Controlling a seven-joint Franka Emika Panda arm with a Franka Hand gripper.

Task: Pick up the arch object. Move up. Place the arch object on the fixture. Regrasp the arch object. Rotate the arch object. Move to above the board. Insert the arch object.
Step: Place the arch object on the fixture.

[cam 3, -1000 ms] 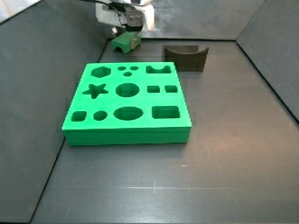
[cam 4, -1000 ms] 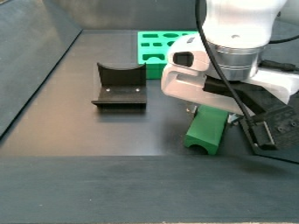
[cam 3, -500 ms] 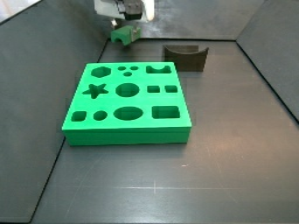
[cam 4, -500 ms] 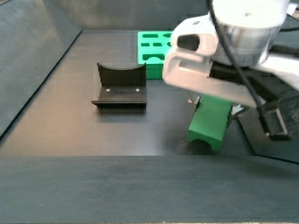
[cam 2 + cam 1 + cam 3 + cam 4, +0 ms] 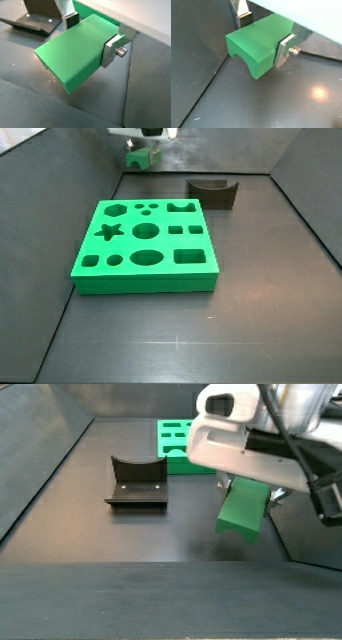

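Green block in the jaws: the arch object (image 5: 256, 46) sits between the two silver fingers (image 5: 286, 50), its curved notch showing on the end that sticks out past them
Jaw state: closed on the arch object; in both wrist views one plate presses each long side of the block (image 5: 77, 50), with a bolt visible on the nearer plate (image 5: 113, 50)
Gripper: the gripper (image 5: 247, 496) hangs from the white wrist housing, holding the block (image 5: 245, 512) off the dark floor with its free end tilted downward in a side view
Gripper, far view: the gripper (image 5: 142, 152) appears at the back of the cell near the rear wall, the small green piece (image 5: 139, 159) just under the white housing
Floor under the jaws: dark sheet (image 5: 284, 105) with a seam line and a bright glare spot; nothing else lies directly beneath the held block
Fixture: the fixture (image 5: 136, 481) stands on the floor well apart from the jaws, its U-shaped dip facing up; in a wrist view a corner of it (image 5: 37, 17) shows beyond the block, and in a side view (image 5: 213, 192) it sits beside the gripper's position, behind the slab
Board: the board (image 5: 144, 243) lies flat, farther from the jaws than the fixture, with star, hexagon, round, oval and square cutouts open in its top; in a side view only part of its top (image 5: 187, 442) shows behind the white housing
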